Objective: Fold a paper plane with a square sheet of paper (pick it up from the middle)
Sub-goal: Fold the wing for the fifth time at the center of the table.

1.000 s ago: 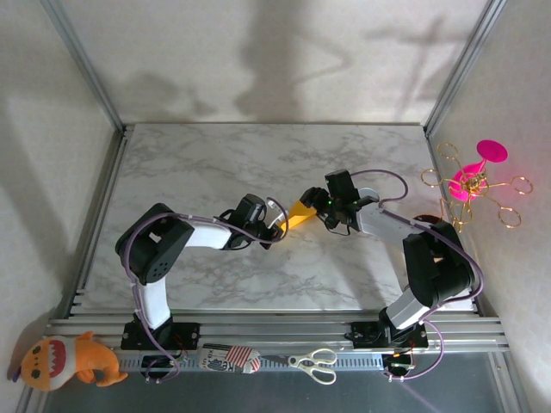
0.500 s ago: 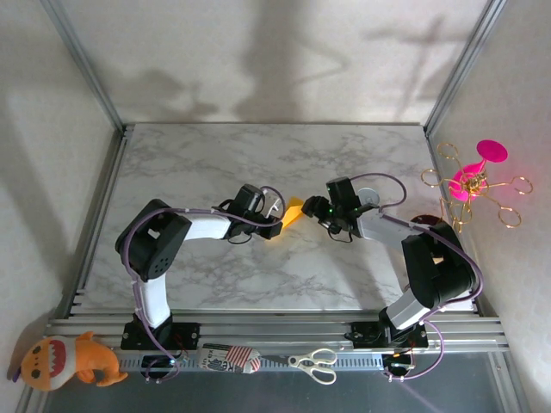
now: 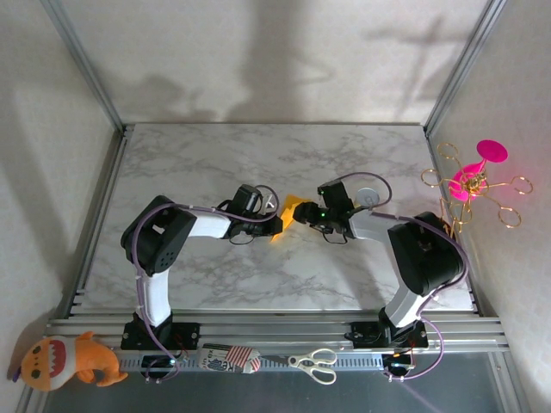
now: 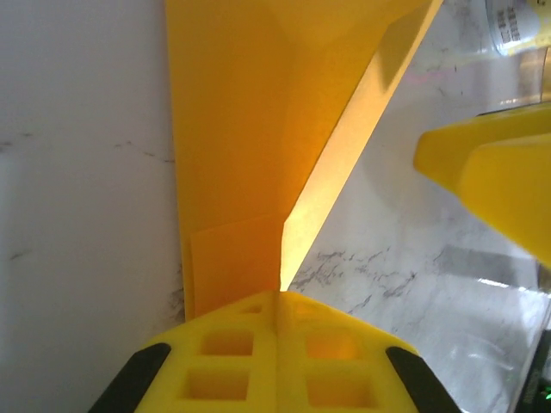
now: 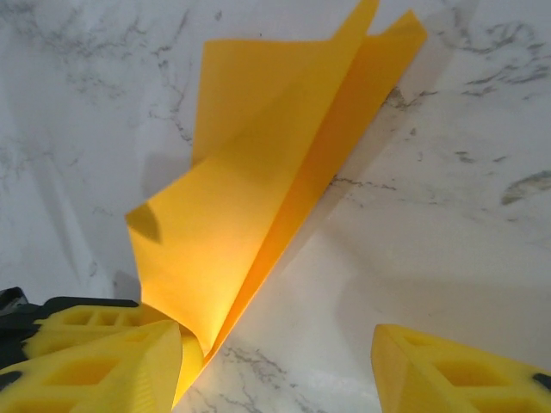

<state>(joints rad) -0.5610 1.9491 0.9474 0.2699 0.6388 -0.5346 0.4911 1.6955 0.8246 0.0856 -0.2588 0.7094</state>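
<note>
Left gripper (image 4: 277, 303): jaws pinched together on one end of the square sheet of paper (image 4: 245, 129), which is creased lengthwise with its two layers splayed, near the centre of the marble table (image 3: 207, 163). Right gripper (image 5: 275, 337): jaws spread wide, gripping nothing — the orange-yellow sheet rises just beside one finger (image 5: 103, 357). A label (image 4: 516, 24) at the edge of the left wrist view carries small print — too blurred to read.

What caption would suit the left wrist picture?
Left claw pinching the folded orange-yellow paper, marble table behind.
</note>
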